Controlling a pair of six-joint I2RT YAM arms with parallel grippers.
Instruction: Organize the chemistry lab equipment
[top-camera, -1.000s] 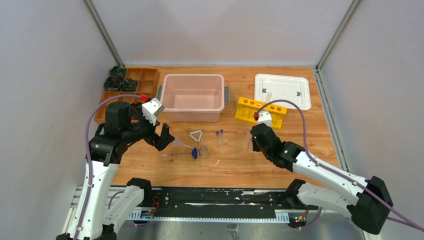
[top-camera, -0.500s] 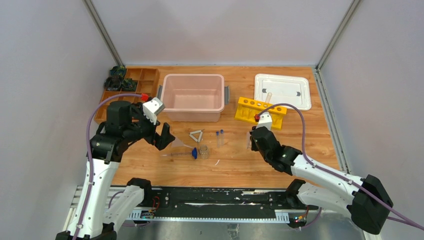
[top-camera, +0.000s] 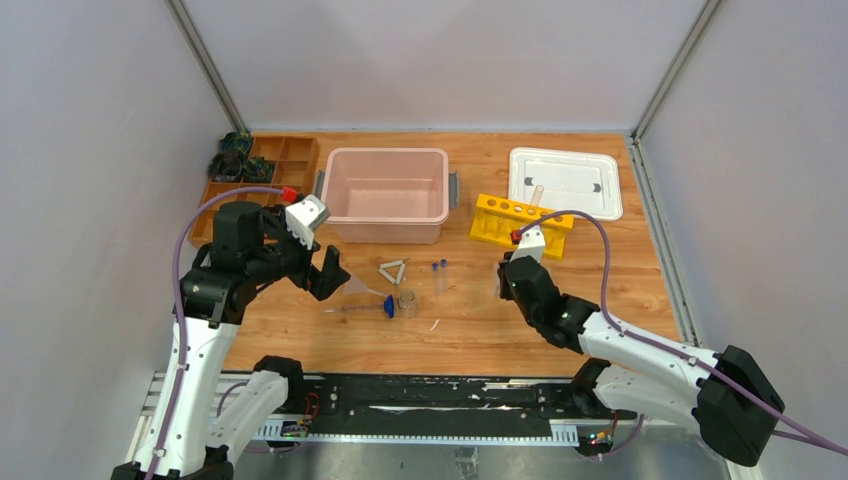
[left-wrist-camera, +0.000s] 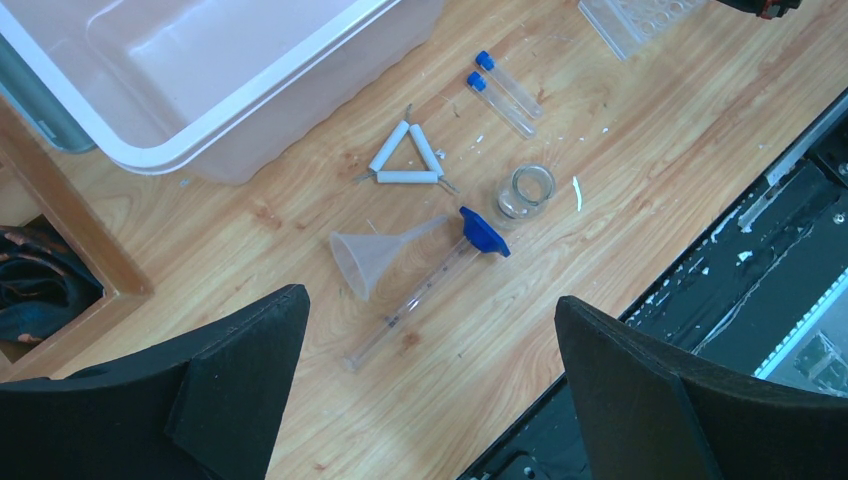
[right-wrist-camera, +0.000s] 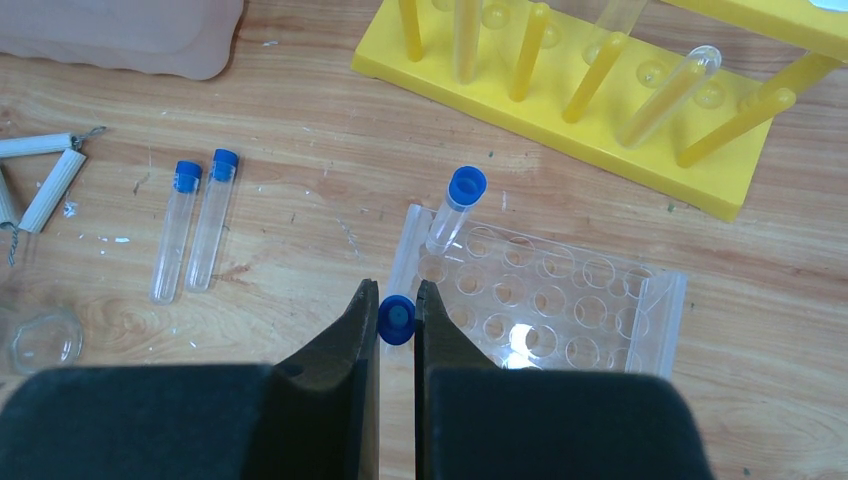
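Barely started, tbh: one vial (right-wrist-camera: 455, 205) is stood in the tray (right-wrist-camera: 662, 300), and a second vial (right-wrist-camera: 397, 322) is pinched in the right gripper (right-wrist-camera: 397, 300) over the tray's 8 o'clock corner. Two loose vials (right-wrist-camera: 195, 225) lie at the tray's 9 o'clock. The funnel (left-wrist-camera: 365, 258), tube (left-wrist-camera: 410, 300), beaker (left-wrist-camera: 525, 190) and triangle (left-wrist-camera: 405, 165) are untouched under the wide-spread left gripper (left-wrist-camera: 430, 305).

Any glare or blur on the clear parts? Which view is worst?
Top external: even light, but the tiny beaker nearly vanishes against the table, the worst view. Left wrist: sharp, clear funnel readable, faint shadows. Right wrist: sharp, one glare spot on the clear vial tray; its fingers dark and featureless.
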